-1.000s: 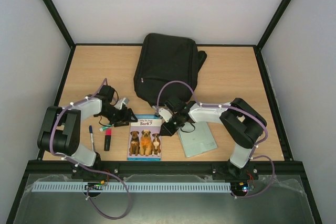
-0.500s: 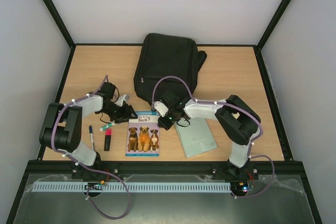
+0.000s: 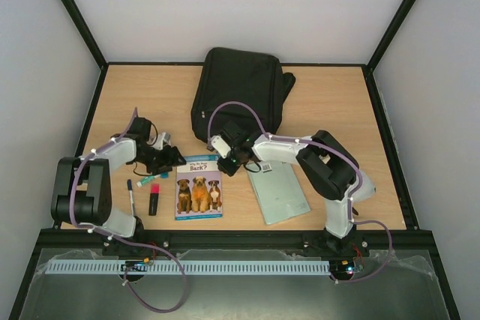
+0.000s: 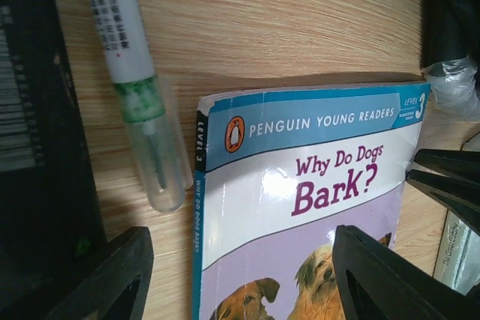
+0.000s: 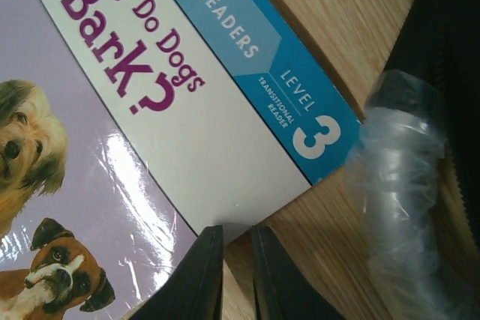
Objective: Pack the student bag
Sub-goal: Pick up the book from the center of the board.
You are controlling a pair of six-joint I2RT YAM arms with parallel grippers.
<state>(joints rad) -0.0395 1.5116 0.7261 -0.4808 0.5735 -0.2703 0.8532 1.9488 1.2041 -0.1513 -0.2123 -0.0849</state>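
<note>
The student bag [image 3: 238,95] lies flat just past the right gripper [image 3: 229,162], on its far side. It is further from the left gripper [image 3: 174,160], out beyond it and off to its right. The dog book [image 3: 199,189] is not in the bag yet. The book has slid left and turned a little (the right arm has reached further over and seems to have nudged it). Now its top corner sits between the left gripper's wide-open fingers [image 4: 112,275], which hold nothing. The right gripper is almost pinched together, the book's edge between its tips. I think the book is being lined up for a grab.
</note>
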